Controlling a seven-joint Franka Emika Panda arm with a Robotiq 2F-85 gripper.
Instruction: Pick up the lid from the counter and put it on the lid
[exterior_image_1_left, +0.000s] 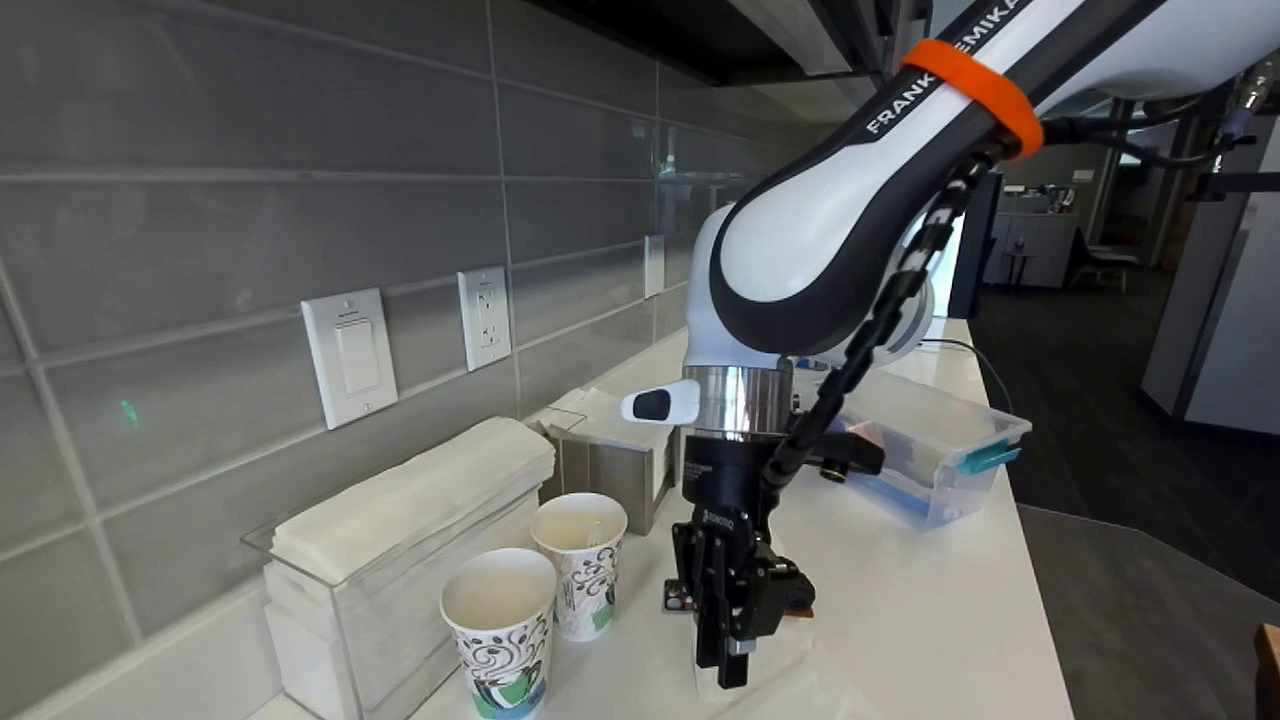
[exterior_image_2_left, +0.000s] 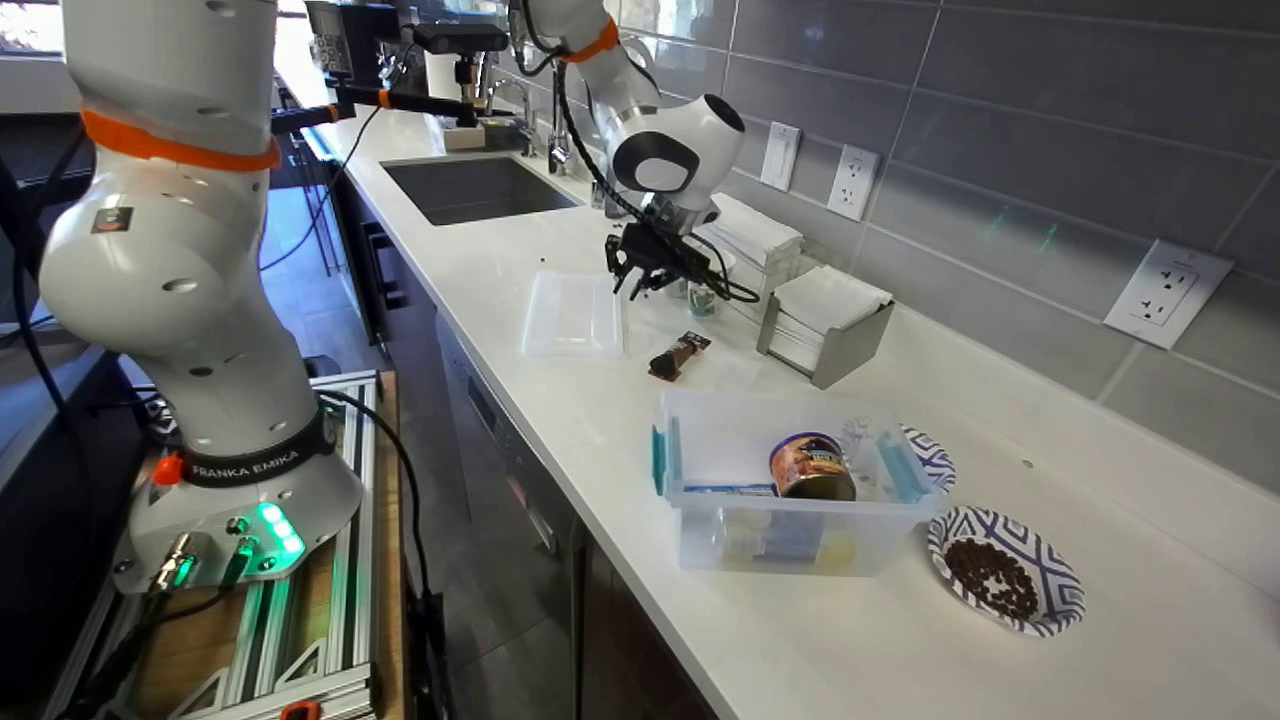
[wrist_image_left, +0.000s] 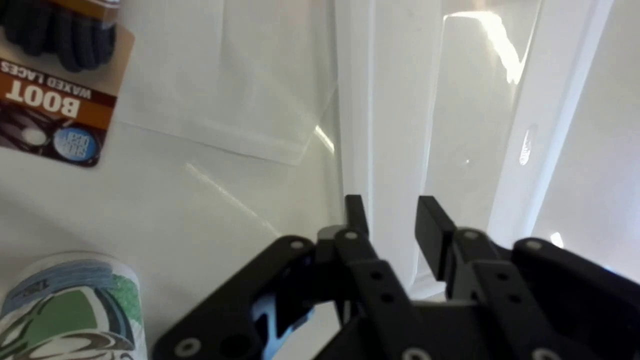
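Down on the white counter (exterior_image_2_left: 860, 660), the frosted plastic lid (exterior_image_2_left: 573, 315) lies near the packet of boot laces (wrist_image_left: 57, 100), so I judge the task to be at the grasp, nothing lifted yet. My gripper (wrist_image_left: 388, 210) is parted, and a border of the lid shows in its gap in the wrist view; whether it is around that border or just above, I can't tell. Left to do: grip, lift, carry and lay it over, presumably, the plastic box (exterior_image_2_left: 695, 540), uncovered in an exterior view with a can (exterior_image_2_left: 812, 468) inside. The lid is rectangular, pale strips framing a clear panel that throws glare; I'd expect it slick and a bit bendy. The box is see-through with teal latches (exterior_image_2_left: 659, 462); beside the folded napkins (exterior_image_1_left: 410, 490), a paper cup (exterior_image_1_left: 505, 640) tapers downward.
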